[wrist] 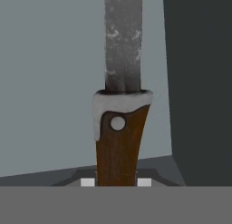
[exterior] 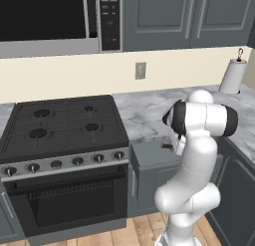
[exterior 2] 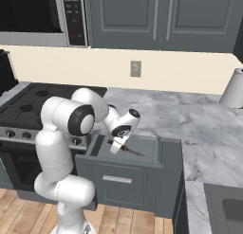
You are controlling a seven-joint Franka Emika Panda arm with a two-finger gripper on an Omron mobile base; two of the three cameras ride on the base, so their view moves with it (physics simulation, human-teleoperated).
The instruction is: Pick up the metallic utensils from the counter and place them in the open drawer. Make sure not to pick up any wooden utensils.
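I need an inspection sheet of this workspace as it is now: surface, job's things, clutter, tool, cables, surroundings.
Surface: grey-white marble counter, bare where it shows.
Job's things: open drawer pulled out beside the stove; knife with brown handle and metal blade held over the drawer's grey inside.
Clutter: paper towel roll at the counter's back.
Tool: tool shut on the knife handle, low over the drawer.
Cables: nothing seen.
Surroundings: black stove, microwave, wall outlet, sink, grey upper cabinets.
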